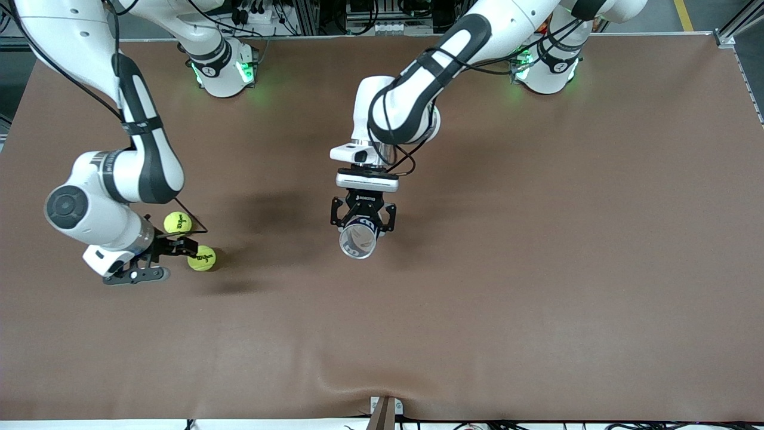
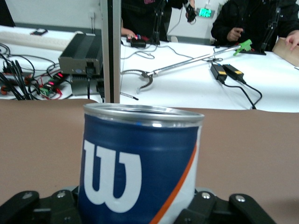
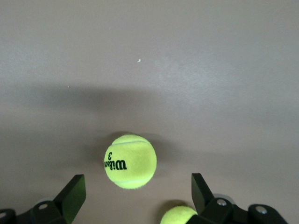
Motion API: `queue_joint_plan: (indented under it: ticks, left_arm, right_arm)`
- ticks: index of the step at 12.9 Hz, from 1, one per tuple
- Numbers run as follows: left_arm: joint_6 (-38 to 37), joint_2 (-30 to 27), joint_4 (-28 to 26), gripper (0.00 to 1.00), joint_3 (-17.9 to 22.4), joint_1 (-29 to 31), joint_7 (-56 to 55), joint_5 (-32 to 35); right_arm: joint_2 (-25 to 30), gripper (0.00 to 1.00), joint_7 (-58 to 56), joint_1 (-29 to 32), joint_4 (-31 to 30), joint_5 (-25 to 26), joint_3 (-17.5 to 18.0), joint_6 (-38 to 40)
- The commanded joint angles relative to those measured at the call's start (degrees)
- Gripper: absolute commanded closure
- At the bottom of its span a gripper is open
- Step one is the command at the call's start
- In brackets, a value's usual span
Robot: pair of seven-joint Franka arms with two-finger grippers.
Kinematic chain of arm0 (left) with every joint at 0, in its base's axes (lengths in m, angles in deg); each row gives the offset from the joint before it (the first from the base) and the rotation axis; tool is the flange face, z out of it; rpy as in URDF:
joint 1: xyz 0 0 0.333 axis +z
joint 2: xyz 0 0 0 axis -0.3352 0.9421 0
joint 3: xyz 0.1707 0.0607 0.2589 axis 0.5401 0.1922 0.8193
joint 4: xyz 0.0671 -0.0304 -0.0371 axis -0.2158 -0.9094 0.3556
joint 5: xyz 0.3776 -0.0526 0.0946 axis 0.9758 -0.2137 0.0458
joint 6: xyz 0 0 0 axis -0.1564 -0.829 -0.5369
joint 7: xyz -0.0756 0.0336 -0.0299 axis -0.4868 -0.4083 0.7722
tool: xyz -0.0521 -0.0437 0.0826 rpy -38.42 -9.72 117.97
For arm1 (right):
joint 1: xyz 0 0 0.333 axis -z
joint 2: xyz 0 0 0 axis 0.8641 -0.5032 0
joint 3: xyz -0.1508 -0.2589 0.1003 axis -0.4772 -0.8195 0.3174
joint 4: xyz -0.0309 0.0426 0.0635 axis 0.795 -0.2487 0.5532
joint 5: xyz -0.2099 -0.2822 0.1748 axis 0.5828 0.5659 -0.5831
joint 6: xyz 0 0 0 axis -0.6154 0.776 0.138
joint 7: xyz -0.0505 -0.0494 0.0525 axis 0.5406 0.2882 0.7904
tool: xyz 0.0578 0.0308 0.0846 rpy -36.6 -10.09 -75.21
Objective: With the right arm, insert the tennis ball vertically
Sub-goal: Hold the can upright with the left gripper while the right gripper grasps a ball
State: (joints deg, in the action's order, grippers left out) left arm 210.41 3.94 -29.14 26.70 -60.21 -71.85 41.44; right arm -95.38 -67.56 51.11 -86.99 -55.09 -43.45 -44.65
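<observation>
We start with the brown surface [image 1: 537, 269], which carries everything, and we place the rest by the can [image 1: 359, 237]. That can, a blue tube with a white W, an orange stripe and a bright metal rim, is held tilted with its open mouth toward the front camera, and the left claw [image 1: 363, 220] is clamped on its lower wall. Toward the right arm's end of the surface from the can lie 2 tennis balls, well apart from it. The right claw [image 1: 156, 258] hangs above them with its fingers [image 3: 72, 193] spread wide and nothing between them. The ball nearer to the front camera [image 1: 202, 258] lies below the fingertips; the other ball [image 1: 178, 223] lies farther from that camera, close beside the first. Both are bright yellow-green felt with black Wilson lettering, and 1 shows a 3. The step in hand is the pickup: we would centre the spread fingers on 1 ball only, come down until they straddle its widest part, and close squarely so it does not roll away or nudge its neighbour.
</observation>
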Motion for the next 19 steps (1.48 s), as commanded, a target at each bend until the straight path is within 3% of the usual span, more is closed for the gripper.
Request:
queue_joint_plan:
  ticks: [1,5,13,19]
  left_arm:
    - [-5.5,1.5,1.4,0.37,0.7,-2.7,-2.0,3.4]
    - [-11.0,3.7,1.5,0.37,0.7,-4.2,-9.5,11.4]
    - [-20.8,6.4,2.7,0.37,0.7,-8.6,-18.6,16.8]
    - [-24.6,10.0,3.5,0.36,0.7,-9.3,-22.0,20.2]
  right_arm:
    - [0.4,0.0,0.4,-1.3,-4.8,-0.2,-0.2,-6.2]
    - [-1.8,0.0,0.4,-1.7,-5.8,-0.4,-0.2,-9.7]
    - [-5.7,0.0,0.7,-1.5,-6.5,-0.7,-0.2,-15.0]
    - [-5.9,0.3,0.7,-1.7,-6.8,-0.7,-0.2,-15.3]
